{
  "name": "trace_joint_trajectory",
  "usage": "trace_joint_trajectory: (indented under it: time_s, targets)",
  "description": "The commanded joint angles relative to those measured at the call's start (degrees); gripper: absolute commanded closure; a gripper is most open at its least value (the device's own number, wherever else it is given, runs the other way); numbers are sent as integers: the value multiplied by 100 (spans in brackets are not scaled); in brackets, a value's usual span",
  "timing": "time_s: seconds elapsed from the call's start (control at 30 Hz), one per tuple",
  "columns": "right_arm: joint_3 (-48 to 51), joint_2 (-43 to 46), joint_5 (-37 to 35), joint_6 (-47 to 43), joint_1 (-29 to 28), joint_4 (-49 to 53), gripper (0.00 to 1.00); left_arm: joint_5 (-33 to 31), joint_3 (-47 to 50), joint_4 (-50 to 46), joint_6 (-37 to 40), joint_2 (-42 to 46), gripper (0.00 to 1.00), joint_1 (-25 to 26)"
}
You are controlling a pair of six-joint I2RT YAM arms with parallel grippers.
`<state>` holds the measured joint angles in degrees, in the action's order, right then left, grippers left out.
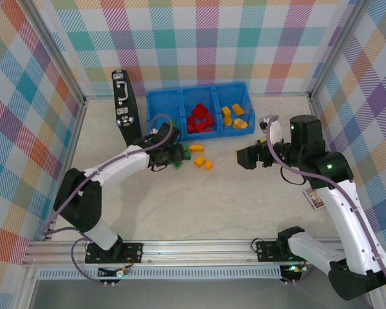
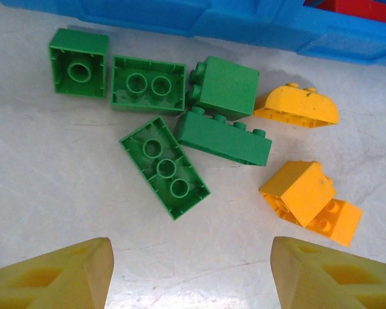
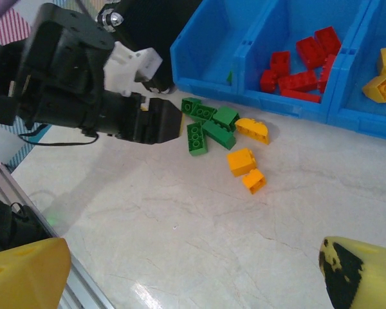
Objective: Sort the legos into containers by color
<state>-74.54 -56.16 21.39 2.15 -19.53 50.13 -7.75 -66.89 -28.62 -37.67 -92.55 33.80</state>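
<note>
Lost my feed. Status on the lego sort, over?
Left pincer open over green legos. Right pincer open, empty. Five green, three orange legos loose beside blue tray. Nothing in the way.

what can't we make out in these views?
- Top view: the left gripper covers most of the green legos, so their count is unclear there.
- Left wrist view: the blue tray is cut by the top edge, contents mostly hidden.
- Right wrist view: the right compartment runs off the right edge.
- Top view: the small card has print too small to read.
</note>
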Motion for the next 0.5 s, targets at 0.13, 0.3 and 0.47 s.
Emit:
trace_joint_trajectory:
  time_s: [0.13, 0.3, 0.47]
  targets:
    - [146, 51, -167, -19, -51, -112, 1, -87, 234, 566, -537, -418, 34, 79]
    - [287, 88, -152, 48, -45, -175, 1, 29, 107, 602, -593, -820, 33, 100]
    - [367, 88, -230, 40, -51, -197, 1, 42, 72, 647, -686, -1107, 33, 126]
